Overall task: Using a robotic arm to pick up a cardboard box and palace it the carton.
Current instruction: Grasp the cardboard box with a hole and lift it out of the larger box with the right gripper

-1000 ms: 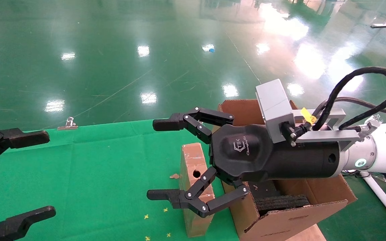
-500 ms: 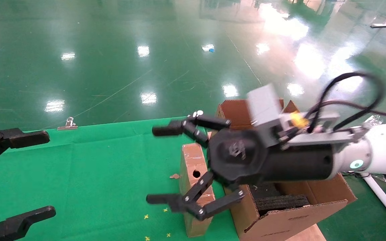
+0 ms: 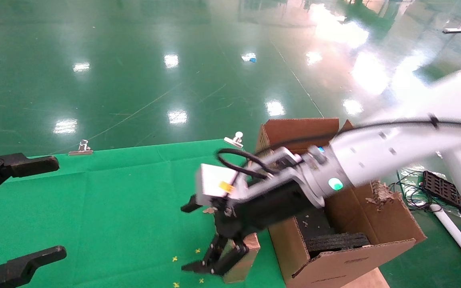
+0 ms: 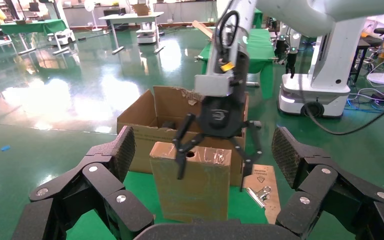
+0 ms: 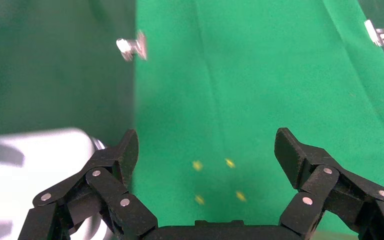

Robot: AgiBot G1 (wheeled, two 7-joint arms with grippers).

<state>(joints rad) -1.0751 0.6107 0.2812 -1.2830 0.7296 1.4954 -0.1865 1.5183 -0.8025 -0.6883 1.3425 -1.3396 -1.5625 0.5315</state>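
The small brown cardboard box (image 3: 247, 257) stands upright on the green cloth beside the carton, mostly hidden in the head view by my right arm. The left wrist view shows its broad face (image 4: 190, 187) and the round hole in its top. My right gripper (image 3: 187, 239) points down, open; it also shows in the left wrist view (image 4: 213, 165), its fingers in front of the box. The right wrist view shows the right gripper (image 5: 207, 145) over bare cloth. The large flapped carton (image 3: 374, 226) holds black foam (image 3: 336, 241). My left gripper (image 3: 50, 209) is open and empty at the left.
Binder clips (image 3: 80, 147) (image 3: 233, 140) hold the cloth's far edge. Yellow specks (image 3: 174, 259) lie on the cloth near the box. A cardboard sheet (image 4: 264, 175) with a clip (image 4: 257, 192) lies beside the carton. Cables (image 3: 434, 186) lie on the floor at right.
My right arm has swung from level and pointing left to angled down, lowering the open gripper over the small box. The left arm has not moved.
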